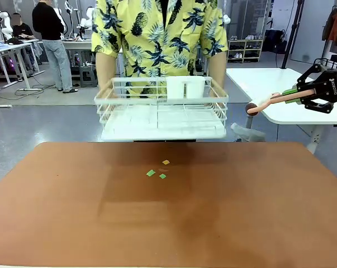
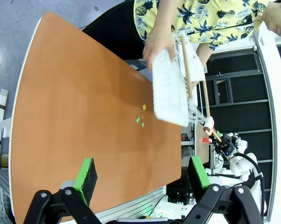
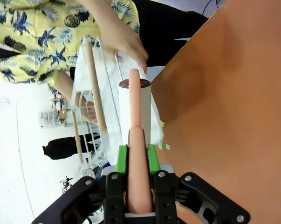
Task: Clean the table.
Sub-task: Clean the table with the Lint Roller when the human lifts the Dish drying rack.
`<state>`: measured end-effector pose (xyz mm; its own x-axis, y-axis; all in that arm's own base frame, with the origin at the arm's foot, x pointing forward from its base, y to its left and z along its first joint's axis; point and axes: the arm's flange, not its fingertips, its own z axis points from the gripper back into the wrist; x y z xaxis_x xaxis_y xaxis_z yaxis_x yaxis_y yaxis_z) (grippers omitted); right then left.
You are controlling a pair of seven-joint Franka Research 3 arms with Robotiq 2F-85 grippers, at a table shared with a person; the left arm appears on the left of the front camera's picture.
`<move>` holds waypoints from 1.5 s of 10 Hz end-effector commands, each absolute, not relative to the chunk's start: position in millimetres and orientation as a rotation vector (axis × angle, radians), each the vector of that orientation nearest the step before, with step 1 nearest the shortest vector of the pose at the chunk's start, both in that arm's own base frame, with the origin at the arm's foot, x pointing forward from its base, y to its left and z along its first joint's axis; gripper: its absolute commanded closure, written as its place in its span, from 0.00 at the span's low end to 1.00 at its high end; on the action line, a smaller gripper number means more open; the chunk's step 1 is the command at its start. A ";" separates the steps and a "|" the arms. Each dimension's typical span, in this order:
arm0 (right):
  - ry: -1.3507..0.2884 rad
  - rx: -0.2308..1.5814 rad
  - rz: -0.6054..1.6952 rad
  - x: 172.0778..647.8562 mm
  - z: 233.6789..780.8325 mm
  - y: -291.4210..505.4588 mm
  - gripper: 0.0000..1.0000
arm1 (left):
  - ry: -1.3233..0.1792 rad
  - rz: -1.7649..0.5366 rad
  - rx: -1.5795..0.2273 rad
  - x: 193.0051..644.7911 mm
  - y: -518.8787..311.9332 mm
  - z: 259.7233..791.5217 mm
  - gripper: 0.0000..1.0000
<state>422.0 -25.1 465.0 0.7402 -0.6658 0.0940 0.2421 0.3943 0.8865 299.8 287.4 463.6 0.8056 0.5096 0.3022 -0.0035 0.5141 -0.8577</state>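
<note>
The far edge of the table shows just below a white wire rack, which a person in a yellow print shirt holds by both ends. Their hands sit mostly behind the wire sides. You can tell from the front view that the rack's base hangs clear of the top. The bottom of the front view cuts off the near edge.

The table spreads across the whole foreground, a smooth matte reddish-brown top with rounded corners. Three small flat scraps, two green and one orange, lie close together near its far middle, just in front of the rack. The rest of the top is bare, with open room on every side of them.

Your right tool hangs off the table's far right corner, above a white-topped table. It is clamped on a peach-coloured handle, a smooth round rod pointing toward the rack. The rod's dark rounded end is plain to see.

In the left wrist view, your left tool stands wide apart above the table's edge, with nothing between its green pads.
</note>
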 end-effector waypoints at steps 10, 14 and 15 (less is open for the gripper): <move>-0.480 1.012 -0.601 422.3 465.7 -23.2 0.95 | -0.579 0.326 -0.999 297.8 288.9 464.0 0.00; -0.248 0.853 -0.250 457.5 497.7 -19.4 0.79 | -0.579 0.326 -0.999 297.8 288.9 464.0 0.00; -0.168 0.803 -0.144 487.6 500.9 -11.0 0.79 | -0.579 0.326 -0.999 297.8 288.9 464.0 0.00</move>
